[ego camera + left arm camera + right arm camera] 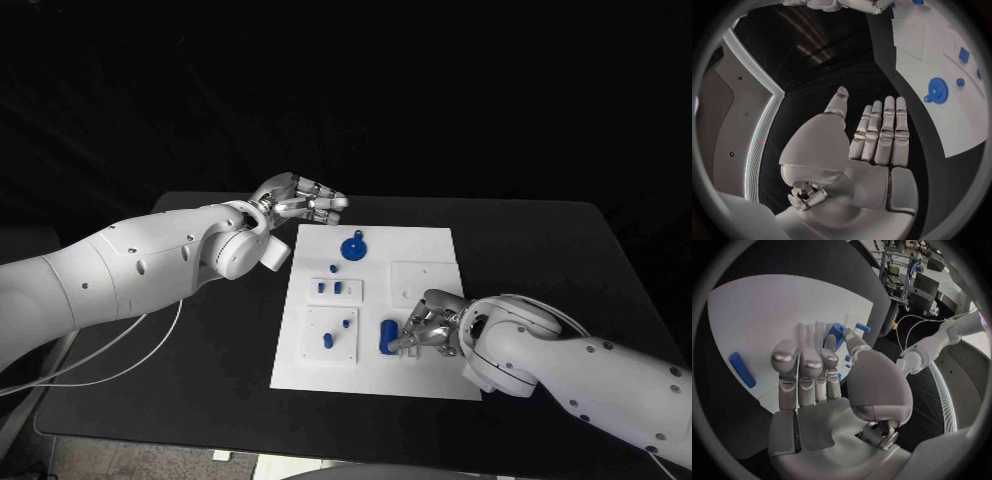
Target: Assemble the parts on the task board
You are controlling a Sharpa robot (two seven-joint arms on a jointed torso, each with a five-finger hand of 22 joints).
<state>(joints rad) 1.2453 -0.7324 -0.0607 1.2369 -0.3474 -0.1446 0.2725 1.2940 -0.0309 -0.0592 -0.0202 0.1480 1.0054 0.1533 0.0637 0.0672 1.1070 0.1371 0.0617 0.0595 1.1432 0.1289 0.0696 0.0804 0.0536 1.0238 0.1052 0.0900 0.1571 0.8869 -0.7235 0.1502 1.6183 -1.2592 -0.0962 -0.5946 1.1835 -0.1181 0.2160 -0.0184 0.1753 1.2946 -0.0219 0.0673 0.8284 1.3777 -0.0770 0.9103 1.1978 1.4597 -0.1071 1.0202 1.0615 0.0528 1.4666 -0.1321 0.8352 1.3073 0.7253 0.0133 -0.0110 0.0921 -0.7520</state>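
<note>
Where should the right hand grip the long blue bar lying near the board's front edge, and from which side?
Grip the blue bar across its long sides near mid-length, coming down from above. It lies flat on the task board, so its ends offer little purchase, while only the left long flank looks clear. The right hand already sits right beside it; the left hand is off the board's far corner.

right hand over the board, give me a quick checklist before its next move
1. Right hand over the task board: ok, near the board's near edge.
2. Long blue part free to pick: ok, it lies on the board beside the right hand's fingers.
3. Right hand holding a part: cannot tell, fingers lie close together.
4. Left hand out of the way: ok, off the board's far corner, fingers straight, holding nothing.
5. Round blue part undisturbed: ok, flat on the board's far end.
</note>
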